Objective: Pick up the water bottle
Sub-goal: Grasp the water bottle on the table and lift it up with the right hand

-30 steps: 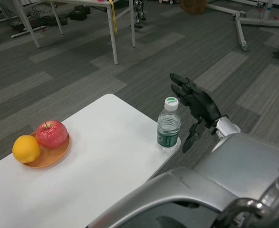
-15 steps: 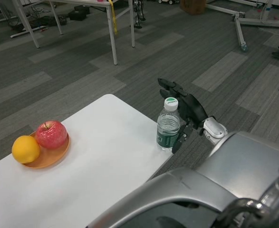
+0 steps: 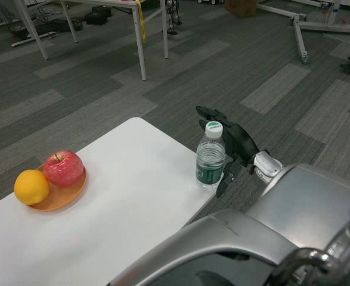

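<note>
A clear water bottle with a white cap and green label stands upright near the right edge of the white table. My right hand is open right behind and beside the bottle, fingers spread past its cap, thumb hanging down by the label. Whether it touches the bottle I cannot tell. The silver right forearm fills the lower right. The left hand is out of sight.
An orange plate at the table's left holds a red apple and an orange. Beyond the table lies grey carpet, with another table's white legs at the back.
My right hand has moved left, from well clear of the bottle to close against its far right side. The bottle has stayed put.
</note>
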Robot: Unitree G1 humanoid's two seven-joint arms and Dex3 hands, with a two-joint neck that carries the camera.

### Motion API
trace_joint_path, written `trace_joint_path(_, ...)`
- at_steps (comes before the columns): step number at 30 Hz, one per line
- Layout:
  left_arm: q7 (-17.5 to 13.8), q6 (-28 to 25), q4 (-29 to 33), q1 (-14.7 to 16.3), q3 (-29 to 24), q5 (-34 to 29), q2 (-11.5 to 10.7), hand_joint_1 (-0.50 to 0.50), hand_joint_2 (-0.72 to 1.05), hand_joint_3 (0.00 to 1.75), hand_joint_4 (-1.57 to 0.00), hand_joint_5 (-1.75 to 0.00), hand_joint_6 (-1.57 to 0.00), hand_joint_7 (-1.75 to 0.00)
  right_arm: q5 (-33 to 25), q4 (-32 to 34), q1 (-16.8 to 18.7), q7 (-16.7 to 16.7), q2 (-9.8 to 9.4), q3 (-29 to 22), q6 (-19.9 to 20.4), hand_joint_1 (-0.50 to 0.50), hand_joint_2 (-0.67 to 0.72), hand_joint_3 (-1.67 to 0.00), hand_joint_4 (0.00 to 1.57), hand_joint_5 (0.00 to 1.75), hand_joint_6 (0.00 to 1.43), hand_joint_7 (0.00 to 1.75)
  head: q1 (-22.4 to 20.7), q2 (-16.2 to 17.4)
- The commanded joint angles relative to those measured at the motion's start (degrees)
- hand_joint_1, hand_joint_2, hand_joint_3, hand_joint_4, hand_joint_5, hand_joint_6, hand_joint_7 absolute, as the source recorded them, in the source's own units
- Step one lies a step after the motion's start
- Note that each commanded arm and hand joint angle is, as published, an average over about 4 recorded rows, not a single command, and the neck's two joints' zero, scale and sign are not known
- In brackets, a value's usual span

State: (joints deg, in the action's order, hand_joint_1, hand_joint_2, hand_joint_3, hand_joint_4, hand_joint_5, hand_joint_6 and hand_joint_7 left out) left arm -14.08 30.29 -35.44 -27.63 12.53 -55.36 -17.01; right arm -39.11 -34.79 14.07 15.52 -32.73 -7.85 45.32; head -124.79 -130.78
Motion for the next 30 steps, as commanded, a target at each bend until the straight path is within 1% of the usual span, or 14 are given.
trace_joint_path(1, -0.2, 0.2, -0.2, -1.1, 0.3, 0.0, -0.5, -0.50, -0.19, 0.04, 0.00, -0.10, 0.00, 0.00, 0.0, -1.5, -0.9, 0.6, 1.26, 0.8, -0.1, -0.50, 0.34, -0.08, 0.00, 0.00, 0.00, 0.21, 0.0, 0.1)
trace_joint_path(7, -0.2, 0.2, -0.1, -1.0, 0.2, 0.0, -0.4, -0.50, -0.19, 0.02, 0.00, -0.10, 0.00, 0.00, 0.1, -3.7, -3.1, 1.3, 2.14, 1.6, -0.1, -0.50, 0.34, -0.08, 0.00, 0.00, 0.00, 0.21, -0.1, -0.1)
trace_joint_path(10, -0.2, 0.2, -0.1, -0.9, 0.2, 0.0, -0.4, -0.50, -0.19, 0.00, 0.00, -0.10, 0.00, 0.00, 0.1, -4.0, -3.5, 1.3, 2.45, 1.5, 0.0, -0.50, 0.34, -0.08, 0.00, 0.00, 0.00, 0.21, -0.1, -0.2)
trace_joint_path(15, -0.2, 0.2, -0.1, -0.8, 0.1, 0.0, -0.4, -0.50, -0.19, 0.02, 0.00, -0.10, 0.00, 0.00, 0.1, -4.0, -3.6, 1.3, 3.09, 1.3, 0.0, -0.50, 0.34, -0.08, 0.00, 0.00, 0.00, 0.21, -0.2, 0.0)
trace_joint_path(18, -0.2, 0.2, -0.1, -0.7, 0.1, 0.0, -0.4, -0.50, -0.19, 0.07, 0.00, -0.10, 0.00, 0.00, 0.2, -4.0, -3.7, 1.4, 3.20, 1.4, 0.0, -0.50, 0.34, -0.10, 0.00, 0.00, 0.00, 0.21, -0.3, 0.1)
trace_joint_path(20, -0.2, 0.2, -0.1, -0.6, 0.1, 0.0, -0.4, -0.50, -0.19, 0.07, 0.00, -0.10, 0.00, 0.00, 0.2, -4.0, -3.9, 1.4, 3.22, 1.5, 0.0, -0.50, 0.34, -0.10, 0.00, 0.00, 0.00, 0.21, -0.3, 0.1)
trace_joint_path(22, -0.2, 0.2, 0.0, -0.5, 0.1, 0.0, -0.4, -0.50, -0.19, 0.04, 0.00, -0.10, 0.00, 0.00, 0.2, -4.0, -4.0, 1.4, 3.26, 1.5, 0.0, -0.48, 0.34, -0.08, 0.00, 0.00, 0.00, 0.21, -0.5, 0.2)
trace_joint_path(24, -0.2, 0.2, 0.0, -0.5, 0.1, 0.0, -0.4, -0.50, -0.19, 0.04, 0.00, -0.10, 0.00, 0.00, 0.2, -4.0, -4.2, 1.4, 3.33, 1.6, 0.0, -0.48, 0.30, -0.08, 0.00, 0.00, 0.00, 0.23, -0.6, 0.2)
trace_joint_path(26, -0.2, 0.2, 0.0, -0.5, 0.1, 0.0, -0.4, -0.50, -0.19, 0.04, 0.00, -0.10, 0.00, 0.00, 0.2, -4.1, -4.3, 1.4, 3.42, 1.6, 0.0, -0.49, 0.22, -0.12, 0.00, 0.00, 0.00, 0.26, -0.6, 0.2)
trace_joint_path(28, -0.2, 0.2, 0.0, -0.5, 0.0, 0.0, -0.4, -0.50, -0.19, 0.07, 0.00, -0.10, 0.00, 0.00, 0.2, -4.2, -4.5, 1.4, 3.64, 1.5, 0.0, -0.46, 0.15, -0.16, 0.00, 0.00, 0.00, 0.28, -0.7, 0.2)
trace_joint_path(30, -0.2, 0.2, 0.0, -0.4, 0.0, 0.0, -0.4, -0.50, -0.19, 0.09, 0.00, -0.10, 0.00, 0.00, 0.3, -4.3, -4.7, 1.3, 3.97, 1.2, 0.0, -0.43, 0.08, -0.28, 0.00, 0.00, 0.00, 0.38, -0.7, 0.3)
